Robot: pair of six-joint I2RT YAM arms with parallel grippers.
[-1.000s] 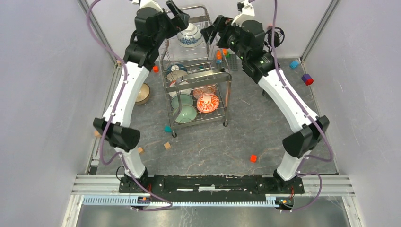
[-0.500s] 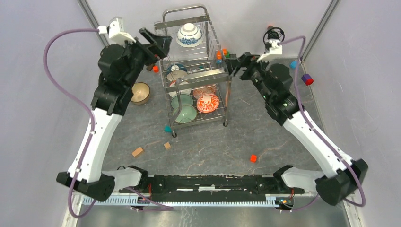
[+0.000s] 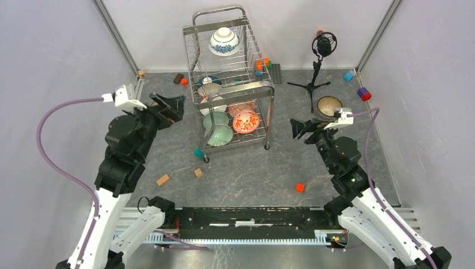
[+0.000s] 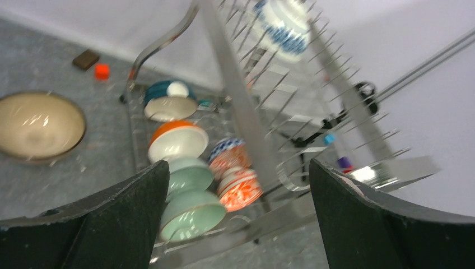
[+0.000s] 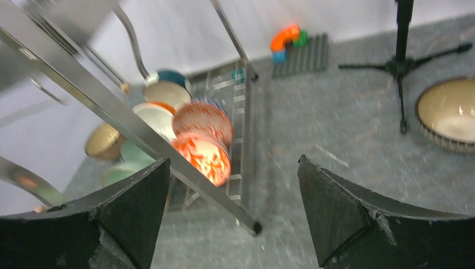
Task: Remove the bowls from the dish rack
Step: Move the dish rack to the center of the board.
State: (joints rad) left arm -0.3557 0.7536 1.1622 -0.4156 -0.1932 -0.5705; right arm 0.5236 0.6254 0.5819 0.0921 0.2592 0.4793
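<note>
Shiny steel wire forms the dish rack (image 3: 252,86), which stands on the table (image 3: 252,168) towards its far side, between the two arms. On the top tier one blue-and-white bowl (image 3: 224,42) leans among the prongs. On the lower tier the pale green bowls (image 3: 219,134), an orange bowl (image 4: 178,140) and the red-and-white bowls (image 3: 245,120) stand on edge in close rows. A tan bowl (image 4: 39,126) and a brown bowl (image 3: 329,105) already sit on the table, one at each side of the rack. The left gripper (image 3: 167,106) and the right gripper (image 3: 301,129) are both spread wide and hold nothing. I think the next bowl should be taken by its rim from the outer end of a row, then lifted straight up until free of the prongs, with care for the frame tube
</note>
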